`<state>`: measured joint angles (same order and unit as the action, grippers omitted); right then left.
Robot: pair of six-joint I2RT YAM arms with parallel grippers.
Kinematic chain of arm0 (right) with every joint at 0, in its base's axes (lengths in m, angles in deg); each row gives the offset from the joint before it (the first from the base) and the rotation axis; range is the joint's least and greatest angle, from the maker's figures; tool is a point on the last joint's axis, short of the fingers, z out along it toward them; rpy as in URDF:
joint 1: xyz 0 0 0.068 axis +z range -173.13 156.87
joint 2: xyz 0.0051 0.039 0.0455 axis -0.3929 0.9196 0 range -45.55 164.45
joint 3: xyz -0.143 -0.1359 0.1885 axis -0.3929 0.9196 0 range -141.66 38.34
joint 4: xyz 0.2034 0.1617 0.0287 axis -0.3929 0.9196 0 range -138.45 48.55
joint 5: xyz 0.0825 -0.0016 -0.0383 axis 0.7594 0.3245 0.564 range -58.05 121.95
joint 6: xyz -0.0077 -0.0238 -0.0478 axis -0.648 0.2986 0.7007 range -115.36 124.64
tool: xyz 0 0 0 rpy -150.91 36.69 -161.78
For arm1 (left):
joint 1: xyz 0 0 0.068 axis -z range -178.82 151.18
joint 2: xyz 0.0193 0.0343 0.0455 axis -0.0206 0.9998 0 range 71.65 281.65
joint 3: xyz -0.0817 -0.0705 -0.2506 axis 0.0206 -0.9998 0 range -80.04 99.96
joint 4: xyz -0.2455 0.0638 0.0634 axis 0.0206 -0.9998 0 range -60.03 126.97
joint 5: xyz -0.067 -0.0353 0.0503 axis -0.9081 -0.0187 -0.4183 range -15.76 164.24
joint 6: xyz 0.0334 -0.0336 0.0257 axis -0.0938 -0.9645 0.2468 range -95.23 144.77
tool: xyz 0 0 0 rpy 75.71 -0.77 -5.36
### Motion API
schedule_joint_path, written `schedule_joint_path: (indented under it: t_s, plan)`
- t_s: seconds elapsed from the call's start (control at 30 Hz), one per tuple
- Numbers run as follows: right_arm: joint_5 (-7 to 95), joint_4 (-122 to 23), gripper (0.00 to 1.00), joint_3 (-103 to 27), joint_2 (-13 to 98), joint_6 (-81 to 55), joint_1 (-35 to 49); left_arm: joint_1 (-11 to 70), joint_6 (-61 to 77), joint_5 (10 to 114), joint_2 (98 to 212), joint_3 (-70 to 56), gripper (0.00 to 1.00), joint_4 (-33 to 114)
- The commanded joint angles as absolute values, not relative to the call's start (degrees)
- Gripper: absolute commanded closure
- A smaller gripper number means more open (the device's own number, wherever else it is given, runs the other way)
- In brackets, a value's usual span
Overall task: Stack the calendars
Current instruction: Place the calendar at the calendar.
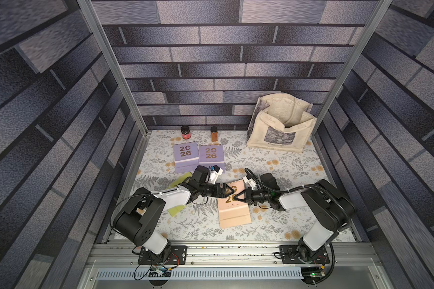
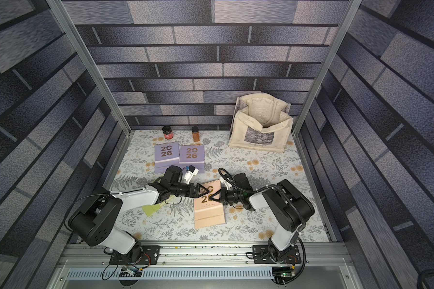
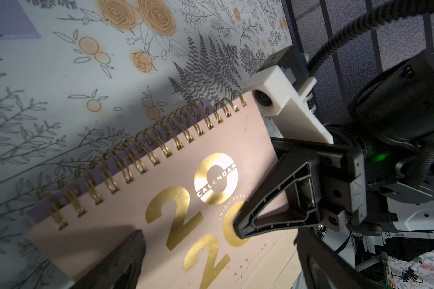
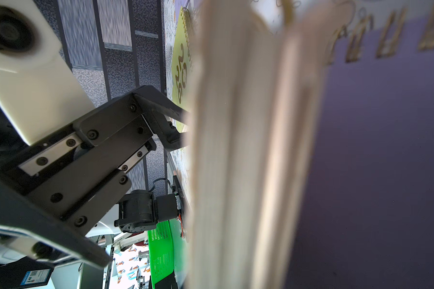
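You can read a gold "2026" on every cover. On the peach calendar a white "CALENDAR" band crosses the zero, and the small line beneath it is partly hidden. The cream tote bag at the back right carries "Claude Monet" under a grey picture. The labels on the red-labelled jar and the spice jar are too small to read.

Your arms reach inward from the front rail, wrists rolled sideways, tips almost meeting over the middle of the counter. The right gripper has its jaws clamped on the peach calendar's right edge; the calendar's spiral end appears lifted. The left gripper hangs at the spiral's left corner, jaws apart, holding nothing. A lavender calendar and a second lavender calendar lie side by side at the back left. The yellow-green calendar lies under your left arm.
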<state>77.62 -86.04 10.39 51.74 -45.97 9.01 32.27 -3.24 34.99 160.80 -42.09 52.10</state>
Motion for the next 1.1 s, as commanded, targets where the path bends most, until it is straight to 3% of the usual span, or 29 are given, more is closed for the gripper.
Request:
schedule_joint_path:
  t_s: [0.0,0.17,0.47,0.7,0.83,1.07]
  plan:
    - [73.6,-83.2,1.0,11.2,52.1,-44.6,9.4,32.7,-4.1,35.3,163.3,-41.9,0.04,51.0]
    - [73.6,-82.5,0.95,10.8,52.1,-44.6,9.4,32.8,-4.1,35.7,164.0,-42.1,0.05,51.3]
    - [72.2,-79.6,0.56,10.7,50.2,-43.5,9.4,32.9,-4.1,36.2,165.1,-41.9,0.05,51.3]
    - [71.4,-77.3,0.45,10.0,49.2,-42.6,9.4,32.9,-4.2,36.6,165.7,-42.0,0.05,51.2]
    - [69.7,-72.3,0.34,9.3,47.3,-40.9,9.4,32.9,-4.2,36.7,166.0,-42.0,0.06,51.2]
    - [66.2,-61.7,0.25,8.3,42.9,-36.7,9.3,32.9,-4.3,37.1,166.3,-42.1,0.06,51.2]
